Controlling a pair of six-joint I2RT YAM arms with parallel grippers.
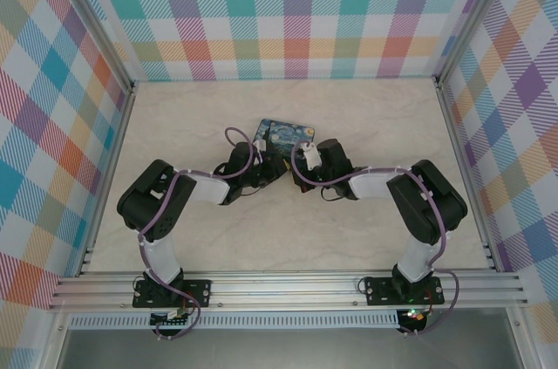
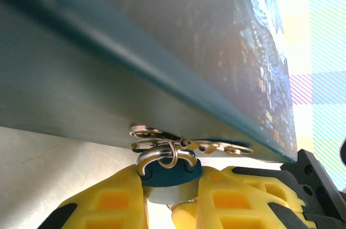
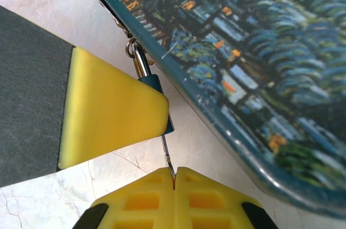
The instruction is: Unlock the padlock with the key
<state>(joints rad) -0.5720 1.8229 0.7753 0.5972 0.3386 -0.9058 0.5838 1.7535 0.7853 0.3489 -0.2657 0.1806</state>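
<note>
Left pincer (image 2: pixel 171 195): closed partway, squeezing the padlock (image 2: pixel 162 176)
Right pincer (image 3: pixel 174 179): pinched tight on the key (image 3: pixel 166 153)
Tin (image 2: pixel 162 50): at 12 o'clock from padlock

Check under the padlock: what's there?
The key, pinched in the right gripper, runs up to the padlock from below. A finger of the left gripper hides where they meet, so insertion is unconfirmed.

Pale marbled table (image 1: pixel 366 229); painted tin (image 1: pixel 283 132) lying flat, mid-table.
</note>
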